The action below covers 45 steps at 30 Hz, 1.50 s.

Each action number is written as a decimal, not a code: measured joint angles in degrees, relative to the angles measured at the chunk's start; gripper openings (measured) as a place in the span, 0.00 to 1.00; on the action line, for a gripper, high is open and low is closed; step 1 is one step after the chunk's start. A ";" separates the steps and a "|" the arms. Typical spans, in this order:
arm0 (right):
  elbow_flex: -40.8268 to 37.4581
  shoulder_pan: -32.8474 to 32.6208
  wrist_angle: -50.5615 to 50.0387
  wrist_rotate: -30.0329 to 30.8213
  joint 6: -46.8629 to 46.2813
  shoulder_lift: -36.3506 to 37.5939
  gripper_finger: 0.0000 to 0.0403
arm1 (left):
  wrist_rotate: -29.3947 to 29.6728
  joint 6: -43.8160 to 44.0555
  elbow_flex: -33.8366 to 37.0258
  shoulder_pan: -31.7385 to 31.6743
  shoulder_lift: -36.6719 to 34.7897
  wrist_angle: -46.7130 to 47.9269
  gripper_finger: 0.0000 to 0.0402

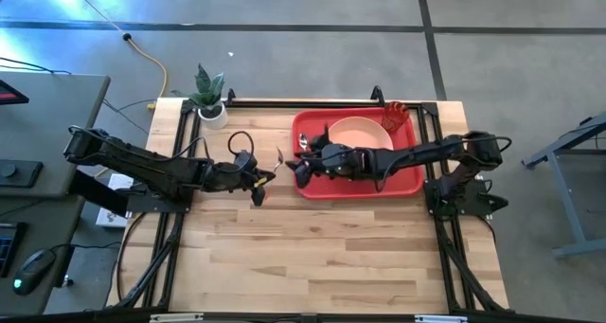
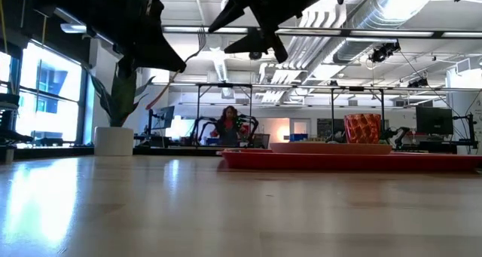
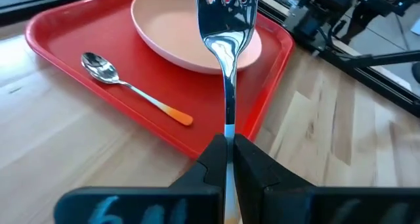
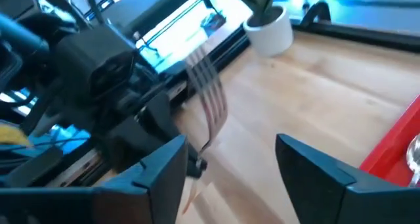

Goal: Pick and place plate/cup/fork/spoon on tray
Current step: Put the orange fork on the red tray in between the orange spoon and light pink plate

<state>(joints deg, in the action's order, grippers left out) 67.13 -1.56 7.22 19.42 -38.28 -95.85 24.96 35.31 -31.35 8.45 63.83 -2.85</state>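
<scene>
Left claw grips fork: silver tines, pointing twd tray.

Plate, spoon & cup on tray.

Light wood plank table top on black metal frame. Grey concrete floor around it, dark seams crossing. Yellow cable trailing over floor. White pot with green plant at table's far left corner. Grey desk at left side, computer mouse below it. Beyond table: open industrial ceiling, silver ducts, strip lights, bright windows at left. Person seated far back among monitors.
</scene>
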 joint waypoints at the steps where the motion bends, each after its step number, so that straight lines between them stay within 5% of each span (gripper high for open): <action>1: 0.00 0.27 0.53 0.02 0.73 0.00 0.57 | 0.24 -0.01 -0.02 -0.02 0.00 -0.02 0.01; 17: 0.00 5.11 5.38 -10.95 12.07 -0.07 0.56 | -0.77 -7.10 -0.04 -2.16 0.02 -7.37 0.01; 27: 0.00 4.83 5.79 -3.15 13.03 -0.07 0.53 | -2.72 -10.58 -0.07 -2.93 0.92 -9.49 0.01; 34: 0.00 4.81 3.39 -2.94 12.70 -0.07 0.36 | -7.69 -13.49 -0.07 -2.94 6.69 -15.24 0.01; 41: 0.00 5.53 0.06 -4.90 5.70 -0.08 0.03 | -6.58 -5.14 -0.82 -3.71 10.59 -18.97 0.02; 45: 1.05 9.08 -3.12 -12.69 7.41 -0.09 0.02 | -6.76 -2.06 -1.38 -5.13 10.97 -18.80 0.07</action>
<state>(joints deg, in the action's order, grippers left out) 68.19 7.52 4.10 6.73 -30.87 -95.94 18.20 33.25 -32.73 3.32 74.81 -21.65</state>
